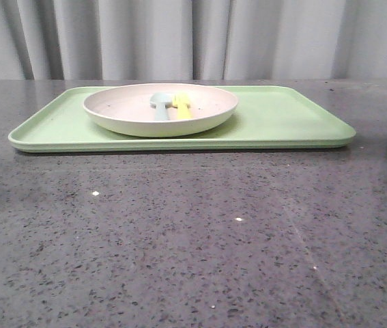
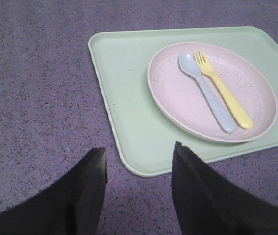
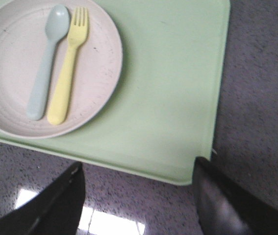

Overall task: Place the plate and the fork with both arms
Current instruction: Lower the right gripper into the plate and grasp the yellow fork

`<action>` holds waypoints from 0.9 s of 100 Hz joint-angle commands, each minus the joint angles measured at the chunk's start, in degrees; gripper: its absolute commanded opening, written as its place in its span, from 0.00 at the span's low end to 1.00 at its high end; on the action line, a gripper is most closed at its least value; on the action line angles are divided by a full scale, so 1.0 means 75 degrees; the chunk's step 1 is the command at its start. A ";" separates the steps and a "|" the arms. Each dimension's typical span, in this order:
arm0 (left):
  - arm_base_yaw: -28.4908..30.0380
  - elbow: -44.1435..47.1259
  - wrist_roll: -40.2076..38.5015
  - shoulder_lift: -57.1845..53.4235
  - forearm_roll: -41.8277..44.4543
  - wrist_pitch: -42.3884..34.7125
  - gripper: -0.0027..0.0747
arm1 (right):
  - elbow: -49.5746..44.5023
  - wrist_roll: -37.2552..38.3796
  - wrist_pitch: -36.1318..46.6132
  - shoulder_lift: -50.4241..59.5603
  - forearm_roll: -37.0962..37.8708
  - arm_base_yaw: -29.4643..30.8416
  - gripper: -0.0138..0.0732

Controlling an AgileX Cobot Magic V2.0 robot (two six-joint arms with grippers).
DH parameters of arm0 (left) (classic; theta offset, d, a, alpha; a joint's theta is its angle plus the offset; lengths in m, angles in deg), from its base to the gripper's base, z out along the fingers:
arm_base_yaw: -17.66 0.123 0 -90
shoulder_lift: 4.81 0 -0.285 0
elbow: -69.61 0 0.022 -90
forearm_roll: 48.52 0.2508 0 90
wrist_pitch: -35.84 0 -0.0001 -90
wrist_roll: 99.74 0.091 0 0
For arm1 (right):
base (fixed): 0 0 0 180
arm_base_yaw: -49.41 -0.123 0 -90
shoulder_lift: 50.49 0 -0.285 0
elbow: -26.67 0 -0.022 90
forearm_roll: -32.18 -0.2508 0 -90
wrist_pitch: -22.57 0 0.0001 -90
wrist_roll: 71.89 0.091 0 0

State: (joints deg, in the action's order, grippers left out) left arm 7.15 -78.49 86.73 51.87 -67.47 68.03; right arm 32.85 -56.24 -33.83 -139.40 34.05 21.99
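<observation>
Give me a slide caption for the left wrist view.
Open left gripper above the table, facing a green tray holding plate, fork and spoon.

- plate (image 1: 128,113): round, shallow, pale pink-cream, faint speckles, raised rim; upright on left part of green tray (image 1: 289,119)
- fork (image 2: 223,89): small, bright yellow, flat in plate, just beside spoon (image 2: 205,90), roughly parallel

A dark grey speckled stone table (image 1: 179,239) fills the scene. One light-green rectangular tray (image 1: 282,123) lies flat on it, toward the far side. Bright light spots reflect off the polished tabletop nearer the camera.
</observation>
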 commanded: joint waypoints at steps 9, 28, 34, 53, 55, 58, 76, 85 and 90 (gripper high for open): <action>0.0018 -0.0130 -0.0045 -0.0423 -0.0054 -0.0268 0.44 | 0.1401 -0.0136 0.0255 -0.0898 0.0423 -0.0396 0.70; 0.0018 -0.0130 -0.0045 -0.0474 -0.0054 -0.0189 0.44 | 0.2749 -0.0136 -0.0260 -0.2221 0.0440 -0.0675 0.70; 0.0018 -0.0130 -0.0045 -0.0474 -0.0054 -0.0189 0.44 | 0.3205 -0.0136 -0.0484 -0.2662 0.0440 -0.0684 0.70; 0.0018 -0.0130 -0.0045 -0.0474 -0.0054 -0.0075 0.44 | 0.4338 -0.0136 -0.1012 -0.3769 0.0430 -0.0741 0.70; 0.0018 -0.0130 -0.0045 -0.0474 -0.0054 -0.0062 0.44 | 0.4429 -0.0136 -0.1077 -0.3867 0.0429 -0.0743 0.70; 0.0018 -0.0130 -0.0045 -0.0474 -0.0054 -0.0072 0.44 | 0.4531 -0.0136 -0.1138 -0.3983 0.0403 -0.0743 0.70; 0.0018 -0.0130 -0.0045 -0.0474 -0.0067 -0.0072 0.44 | 0.4770 -0.0136 -0.1271 -0.4520 0.0027 -0.0743 0.70; 0.0018 -0.0130 -0.0045 -0.0474 -0.0068 -0.0072 0.44 | 0.4770 -0.0136 -0.1240 -0.4689 -0.0048 -0.0758 0.70; 0.0018 -0.0130 -0.0045 -0.0474 -0.0094 -0.0072 0.44 | 0.4770 -0.0136 -0.1225 -0.4786 -0.0048 -0.0758 0.70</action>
State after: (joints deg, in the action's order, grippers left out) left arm 7.15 -78.02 86.73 48.75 -67.14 71.16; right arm 66.66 -56.48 -44.44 -177.60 33.64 16.41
